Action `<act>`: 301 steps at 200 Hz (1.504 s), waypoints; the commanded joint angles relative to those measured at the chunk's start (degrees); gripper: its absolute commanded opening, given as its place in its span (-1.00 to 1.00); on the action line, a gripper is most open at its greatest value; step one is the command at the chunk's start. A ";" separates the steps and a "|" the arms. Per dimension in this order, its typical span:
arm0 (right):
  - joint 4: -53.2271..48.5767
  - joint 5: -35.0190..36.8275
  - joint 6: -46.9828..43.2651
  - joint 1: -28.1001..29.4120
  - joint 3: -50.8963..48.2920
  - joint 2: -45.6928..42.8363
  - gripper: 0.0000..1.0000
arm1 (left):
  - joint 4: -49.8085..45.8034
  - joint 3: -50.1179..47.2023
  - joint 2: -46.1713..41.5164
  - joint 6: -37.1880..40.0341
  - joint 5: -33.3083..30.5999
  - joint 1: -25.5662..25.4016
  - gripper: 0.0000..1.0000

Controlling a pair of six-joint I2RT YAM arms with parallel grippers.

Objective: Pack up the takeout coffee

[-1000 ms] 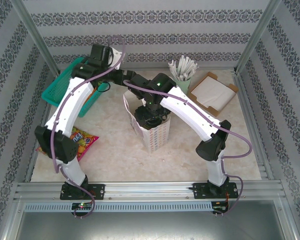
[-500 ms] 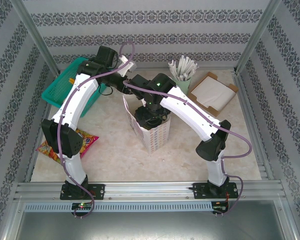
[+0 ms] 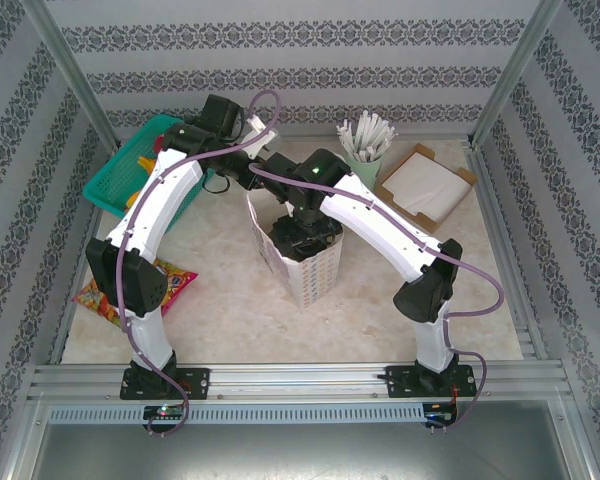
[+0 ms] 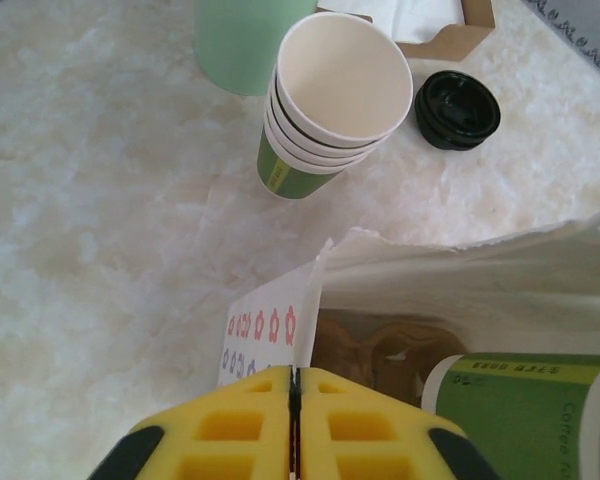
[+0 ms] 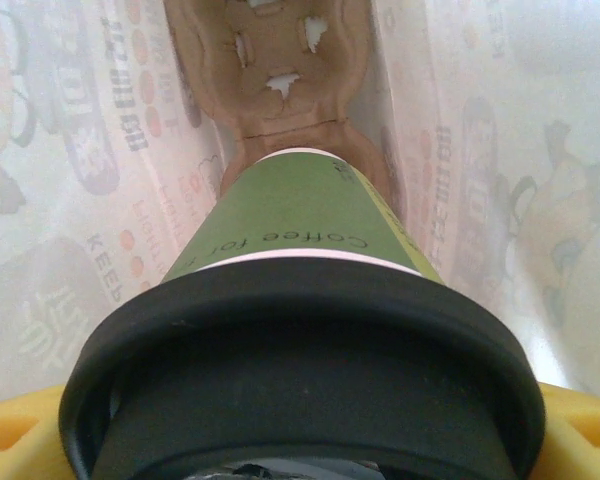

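- Two grippers engaged, we note: left gripper (image 4: 293, 425) is pinched together on the bag (image 4: 460, 270) rim.
- Right gripper (image 5: 298, 430) clamps coffee (image 5: 300, 230) inside bag, above tray (image 5: 270, 60).

The matt paper takeout coffee (image 5: 298, 212) has a smooth plastic lid (image 5: 300, 385).

— What's different from a second ago?
— The left arm (image 3: 165, 205) is swung off the teal basket (image 3: 115, 180), and its wrist now reaches toward the paper bag (image 3: 308, 278).
— And its jaws?
— The left gripper (image 4: 294, 372), wide apart before, is now pressed together on the bag's rim. The elbow sits further right too, baring more of the snack packet (image 3: 97, 300).
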 commanded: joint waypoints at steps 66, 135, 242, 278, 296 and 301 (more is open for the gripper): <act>-11.55 -2.28 2.42 -0.61 -0.67 -1.34 0.40 | 5.15 -6.55 -8.21 0.70 -1.64 -2.84 -1.00; -11.55 -1.84 4.64 0.53 -4.28 -3.25 0.40 | 10.24 -8.62 -11.22 -3.45 -7.80 -2.90 -1.00; -11.55 -0.29 3.50 0.71 -4.53 -0.36 0.39 | 7.05 -9.51 -10.54 -5.42 -5.36 -2.83 -1.00; -11.50 -0.28 1.50 0.73 -4.11 0.00 0.39 | 6.75 -11.17 -11.21 -6.95 -5.11 -2.88 -1.00; -11.47 -0.03 0.85 0.80 -4.96 -0.39 0.39 | 6.96 -12.09 -11.66 -7.38 -5.07 -2.86 -1.00; -11.46 0.04 0.84 0.80 -5.08 -0.53 0.39 | 6.95 -12.19 -11.66 -7.51 -5.03 -2.85 -1.00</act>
